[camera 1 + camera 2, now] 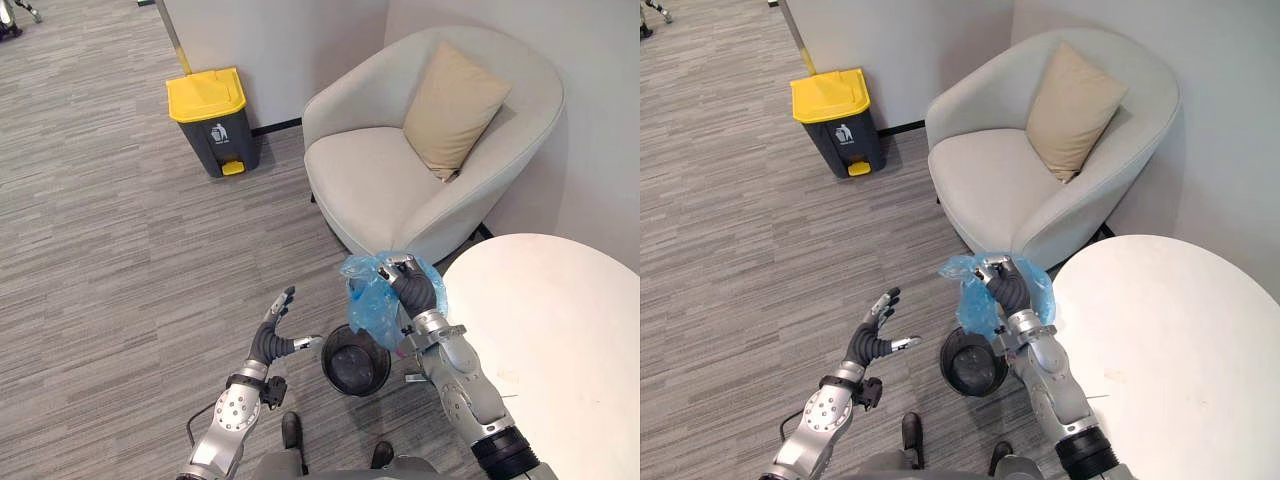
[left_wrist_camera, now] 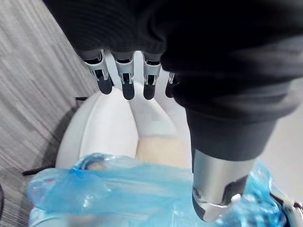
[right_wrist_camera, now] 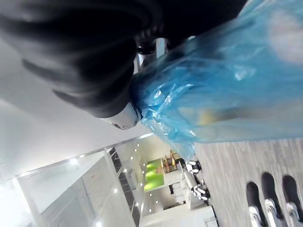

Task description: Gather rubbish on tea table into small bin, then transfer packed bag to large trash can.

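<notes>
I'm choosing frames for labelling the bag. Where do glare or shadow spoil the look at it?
Left eye view: even light, no glare, the blue bag in the right hand plain against the floor. Right wrist view: light shines through the bag, white glare beside it. Left wrist view: the left hand and its dark cover hide much.

Right robot hand (image 1: 412, 288) raised, clenching blue bag (image 1: 366, 302); left robot hand (image 1: 275, 336) low, fingers spread.

The thin plastic bag (image 1: 363, 303) was translucent blue; the small round bin (image 1: 355, 368) black; the large pedal trash can (image 1: 215, 135) dark grey, yellow-lidded.
</notes>
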`<state>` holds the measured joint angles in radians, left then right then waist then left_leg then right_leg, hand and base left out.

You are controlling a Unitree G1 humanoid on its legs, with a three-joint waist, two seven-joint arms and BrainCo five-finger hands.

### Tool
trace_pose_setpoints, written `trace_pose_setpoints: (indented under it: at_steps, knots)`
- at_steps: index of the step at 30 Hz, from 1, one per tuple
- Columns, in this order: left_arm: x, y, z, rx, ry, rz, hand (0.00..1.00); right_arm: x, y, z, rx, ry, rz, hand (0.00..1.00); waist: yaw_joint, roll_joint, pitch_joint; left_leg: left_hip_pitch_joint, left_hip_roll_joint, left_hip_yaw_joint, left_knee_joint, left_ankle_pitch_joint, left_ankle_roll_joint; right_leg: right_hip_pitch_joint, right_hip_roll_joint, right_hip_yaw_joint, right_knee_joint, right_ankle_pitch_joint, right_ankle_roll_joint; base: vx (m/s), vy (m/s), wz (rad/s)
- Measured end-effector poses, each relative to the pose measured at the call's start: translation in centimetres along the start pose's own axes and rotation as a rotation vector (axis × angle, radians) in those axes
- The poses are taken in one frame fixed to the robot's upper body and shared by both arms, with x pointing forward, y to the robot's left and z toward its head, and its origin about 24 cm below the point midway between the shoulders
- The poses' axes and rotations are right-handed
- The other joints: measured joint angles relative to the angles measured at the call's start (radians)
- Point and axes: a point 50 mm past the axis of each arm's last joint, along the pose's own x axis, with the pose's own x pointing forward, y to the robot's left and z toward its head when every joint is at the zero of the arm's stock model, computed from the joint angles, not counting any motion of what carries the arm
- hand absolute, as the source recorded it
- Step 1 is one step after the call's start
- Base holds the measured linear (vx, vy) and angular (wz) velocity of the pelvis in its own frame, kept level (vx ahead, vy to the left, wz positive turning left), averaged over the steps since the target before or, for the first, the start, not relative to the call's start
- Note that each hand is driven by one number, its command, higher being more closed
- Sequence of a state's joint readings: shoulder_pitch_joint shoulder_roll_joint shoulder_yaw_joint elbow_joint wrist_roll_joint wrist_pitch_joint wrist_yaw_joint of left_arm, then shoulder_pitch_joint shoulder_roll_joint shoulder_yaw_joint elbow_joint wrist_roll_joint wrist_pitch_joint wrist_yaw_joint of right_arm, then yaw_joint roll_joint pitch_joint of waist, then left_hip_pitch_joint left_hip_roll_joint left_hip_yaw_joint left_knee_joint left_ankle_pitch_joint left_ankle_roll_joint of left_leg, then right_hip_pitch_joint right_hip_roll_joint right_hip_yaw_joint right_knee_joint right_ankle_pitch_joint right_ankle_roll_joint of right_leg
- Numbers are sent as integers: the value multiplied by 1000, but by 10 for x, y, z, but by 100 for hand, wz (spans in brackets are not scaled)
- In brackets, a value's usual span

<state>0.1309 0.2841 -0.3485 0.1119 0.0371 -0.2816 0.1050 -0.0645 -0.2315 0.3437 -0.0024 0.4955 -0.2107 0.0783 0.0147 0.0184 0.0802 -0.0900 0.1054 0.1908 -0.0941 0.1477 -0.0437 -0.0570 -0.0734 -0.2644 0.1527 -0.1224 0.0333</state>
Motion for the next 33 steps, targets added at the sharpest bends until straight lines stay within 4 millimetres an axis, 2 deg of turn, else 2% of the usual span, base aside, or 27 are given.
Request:
trace_pose_setpoints:
  at_steps: [8,14,22,26,29,33]
  knots:
    - [22,-11,35,165,-199,-162,0,17,24,7,26,1,216,100,-2,10,-29,13,4,0,-3,5,-7,1,6,25,-2,18,1,-34,11,-8]
    - [25,-8,44,299,-263,-218,0,26,31,12,23,-2,294,100,-1,7,-32,10,15,2,-9,9,-13,0,19,38,-21,37,-3,-24,7,-6]
    - [27,-6,43,351,-265,-251,0,27,32,11,49,26,332,100,-1,0,-57,4,25,1,-9,14,-19,1,32,38,-36,48,-11,0,0,0]
    - [29,-7,37,361,-238,-273,0,33,42,11,52,42,380,100,-1,-3,-66,-3,31,-1,-9,18,-21,1,40,37,-52,58,-14,0,0,0]
    - [31,-12,34,337,-225,-270,0,42,51,19,84,9,413,100,2,-7,-73,-3,34,-5,-9,20,-22,3,42,34,-52,58,-15,3,5,2]
    - [32,-13,34,327,-226,-265,0,43,54,20,99,2,417,100,2,-13,-77,-3,34,-6,-8,20,-22,4,42,33,-53,58,-15,4,3,1]
